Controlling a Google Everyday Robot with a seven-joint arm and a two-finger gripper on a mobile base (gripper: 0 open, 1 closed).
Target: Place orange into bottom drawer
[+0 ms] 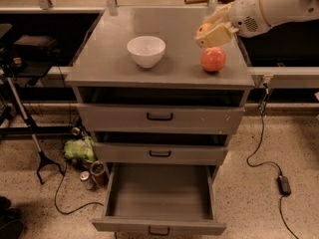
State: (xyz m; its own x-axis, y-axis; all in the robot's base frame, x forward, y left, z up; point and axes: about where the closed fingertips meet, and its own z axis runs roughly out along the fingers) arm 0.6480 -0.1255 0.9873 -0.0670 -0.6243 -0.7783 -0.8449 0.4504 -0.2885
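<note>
**Orange held over the cabinet top, bottom drawer open**

Gripper (212,31) at upper right, as I see it from my station, hanging over the back right part of the grey cabinet top (109,44). Its pale fingers are closed around the orange (204,28), of which only a small yellow-orange patch shows between them. The orange is therefore off the surface, in the gripper's hold, above and slightly left of the reddish-pink fruit (213,59). That larger fruit rests on the cabinet top near the right front corner, just below the gripper; I cannot tell whether the two touch. The white arm (279,6) enters from the upper right edge. A white bowl (146,50) stands upright near the middle of the top, well apart from the gripper.

Below, the top drawer (159,117) and middle drawer (159,154) each sit slightly out from the frame. The bottom drawer (159,195) is pulled far out, its grey floor bare, its black handle at the lower edge of my view. A green bag (79,148) and a can (87,179) lie on the floor left of the cabinet; a black cable (261,153) trails at right.
</note>
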